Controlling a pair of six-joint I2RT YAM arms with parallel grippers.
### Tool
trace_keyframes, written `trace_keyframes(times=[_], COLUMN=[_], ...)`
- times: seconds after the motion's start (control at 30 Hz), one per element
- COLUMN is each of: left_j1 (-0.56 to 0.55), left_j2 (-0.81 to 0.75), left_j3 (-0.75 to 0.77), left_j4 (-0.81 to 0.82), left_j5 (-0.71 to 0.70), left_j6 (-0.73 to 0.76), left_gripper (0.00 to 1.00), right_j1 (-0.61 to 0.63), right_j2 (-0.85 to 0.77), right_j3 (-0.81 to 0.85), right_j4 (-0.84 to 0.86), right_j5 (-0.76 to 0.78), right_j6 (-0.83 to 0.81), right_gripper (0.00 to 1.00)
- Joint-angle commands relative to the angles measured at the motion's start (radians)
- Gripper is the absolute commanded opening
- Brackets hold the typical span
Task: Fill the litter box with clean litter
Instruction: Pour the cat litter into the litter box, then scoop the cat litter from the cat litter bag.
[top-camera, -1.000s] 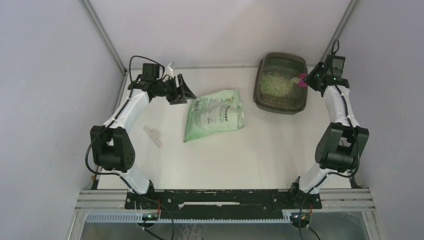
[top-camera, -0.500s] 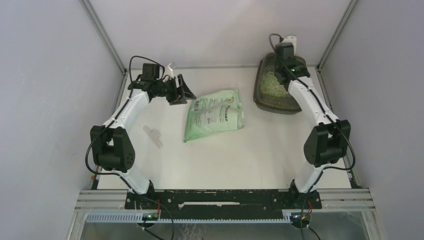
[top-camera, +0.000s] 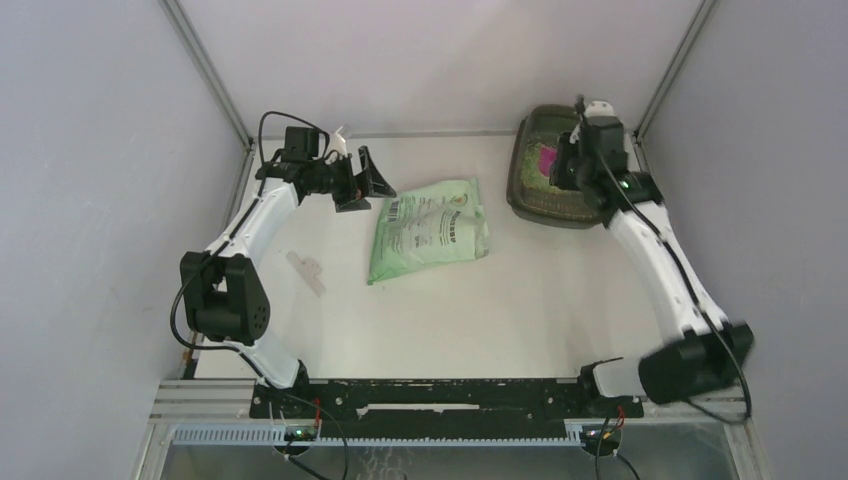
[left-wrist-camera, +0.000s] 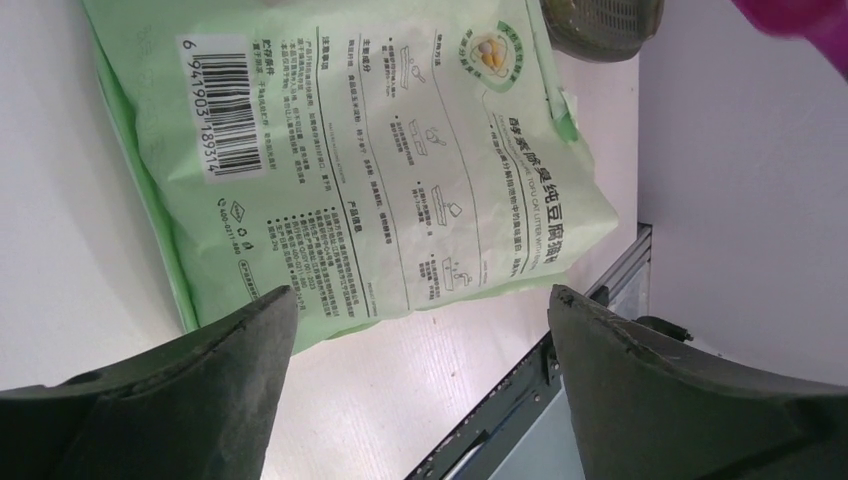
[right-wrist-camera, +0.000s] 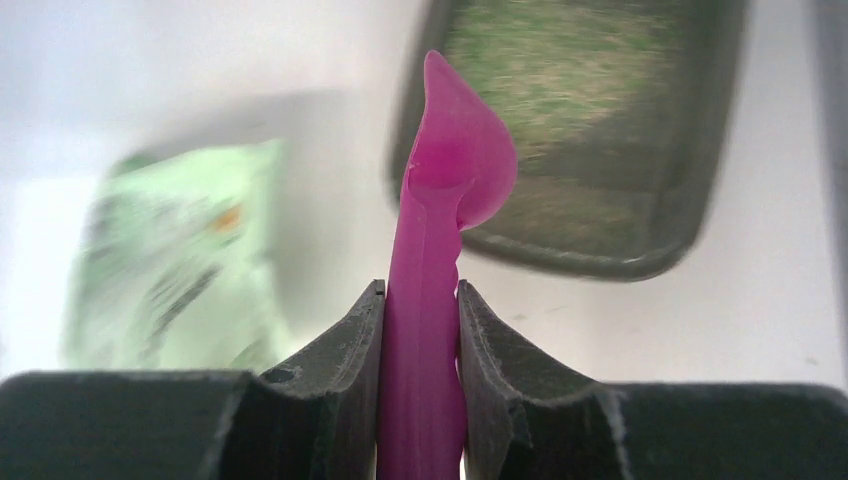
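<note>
Right gripper (right-wrist-camera: 421, 300) clamped on magenta plastic scoop (right-wrist-camera: 452, 160), dark grey-brown plastic litter tray (right-wrist-camera: 610, 262) directly ahead; left gripper (left-wrist-camera: 422, 300) gaping, well apart

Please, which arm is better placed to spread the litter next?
Right. The right gripper holds the magenta scoop over the litter box; the left gripper hangs open by the green bag.

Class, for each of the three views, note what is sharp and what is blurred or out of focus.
Right wrist: magenta scoop and fingers crisp, green bag and litter box behind them smeared. Left wrist: the bag's barcode and print sharp. Top external: evenly lit, sharp except the blurred right arm, only soft shadows.
</note>
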Motion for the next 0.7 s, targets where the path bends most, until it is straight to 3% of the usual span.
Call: trace_keyframes(times=[0.0, 0.17, 0.33, 0.67], left_j1=[0.008, 0.016, 0.031, 0.031], left_j2=[-0.05, -0.056, -0.067, -0.06], left_j3=[0.041, 0.033, 0.006, -0.045], left_j4=[0.0, 0.001, 0.023, 0.051], left_j5=[0.037, -0.004, -0.047, -0.097], left_j6=[0.009, -0.003, -0.031, -0.045], left_gripper=[1.0, 1.0, 1.0, 1.0], right_j1=[0.011, 0.073, 0.136, 0.133], right_j2=[-0.243, -0.359, -0.417, -0.545], right_j3=[-0.113, -0.244, -0.288, -0.339], right_j4=[-0.033, -0.079, -0.141, -0.214], right_j5=[-0.412, -0.616, -0.554, -0.492], right_j6=[0.153, 0.216, 0.233, 0.231], right_gripper=[0.0, 0.0, 0.0, 0.0])
